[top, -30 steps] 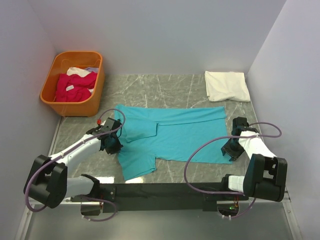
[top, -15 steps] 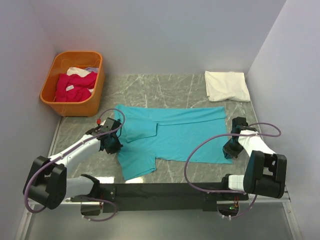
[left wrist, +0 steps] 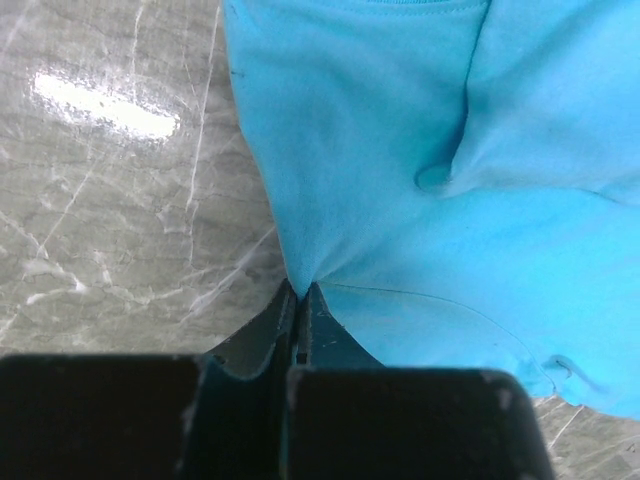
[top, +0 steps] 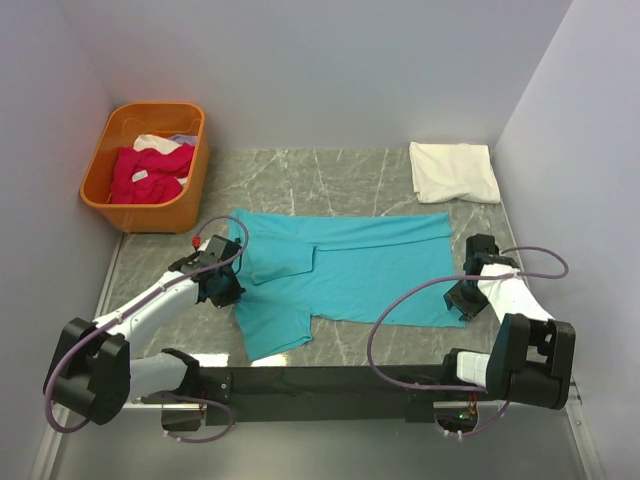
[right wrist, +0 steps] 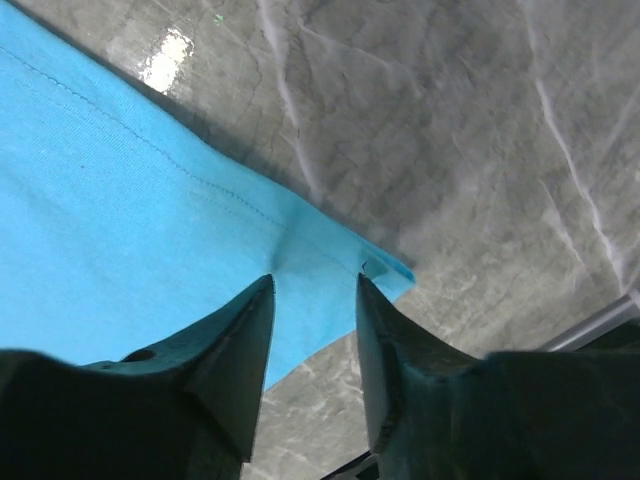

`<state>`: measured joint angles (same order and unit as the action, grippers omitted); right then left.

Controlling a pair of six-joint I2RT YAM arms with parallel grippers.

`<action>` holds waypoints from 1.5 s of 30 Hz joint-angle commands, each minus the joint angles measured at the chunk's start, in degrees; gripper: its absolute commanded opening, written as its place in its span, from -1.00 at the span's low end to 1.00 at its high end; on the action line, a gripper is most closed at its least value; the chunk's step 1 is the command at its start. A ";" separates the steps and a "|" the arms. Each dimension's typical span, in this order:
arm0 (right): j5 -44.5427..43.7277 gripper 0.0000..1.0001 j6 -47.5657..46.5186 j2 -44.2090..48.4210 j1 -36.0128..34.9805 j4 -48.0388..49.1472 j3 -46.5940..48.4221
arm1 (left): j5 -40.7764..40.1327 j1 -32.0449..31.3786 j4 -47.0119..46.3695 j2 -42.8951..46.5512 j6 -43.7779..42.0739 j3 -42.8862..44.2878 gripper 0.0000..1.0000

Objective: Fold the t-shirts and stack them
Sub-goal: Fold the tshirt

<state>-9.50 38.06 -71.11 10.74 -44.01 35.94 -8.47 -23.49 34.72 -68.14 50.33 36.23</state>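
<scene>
The turquoise t-shirt (top: 340,270) lies spread on the grey marble table, its upper part folded down. My left gripper (top: 224,290) is shut on a pinch of the shirt's left edge (left wrist: 300,285) by the near sleeve. My right gripper (top: 462,303) is open, its two fingers pressed down astride the shirt's near right hem corner (right wrist: 330,250). A folded white t-shirt (top: 454,171) lies at the back right. Magenta-pink shirts (top: 148,173) lie in the orange basket.
The orange plastic basket (top: 190,170) stands at the back left, with a bit of white cloth in it too. Grey walls close in the left, back and right. A black rail (top: 320,380) runs along the near edge between the arm bases.
Both arms have shifted only slightly; the right arm's elbow has moved a little outward. The shirt lies as before.
</scene>
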 commanded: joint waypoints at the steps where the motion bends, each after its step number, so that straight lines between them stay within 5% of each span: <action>1: -1.58 -0.05 3.68 1.85 -0.28 -2.75 1.23 | -1.20 0.11 -1.50 1.61 -0.40 -0.28 -0.99; 24: -1.23 -0.06 11.07 0.98 -0.28 -0.91 -3.95 | -1.11 0.02 -2.11 4.33 -0.67 -0.63 -0.99; 27: -0.61 -0.15 10.98 0.36 -0.28 0.41 -4.48 | -1.11 0.02 -2.11 4.16 -0.67 -0.63 -0.99; 35: -0.17 -0.98 9.58 -0.96 -0.28 1.64 -3.78 | -1.37 0.11 -2.02 4.59 -0.40 -0.72 -0.99; 45: -5.70 -1.00 3.86 0.97 -0.28 -4.85 3.07 | -1.55 2.21 0.43 7.05 -0.75 0.51 -0.99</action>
<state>-9.91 44.84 -70.98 10.74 -45.80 35.38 -8.86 -22.55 34.13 -63.31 50.26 35.81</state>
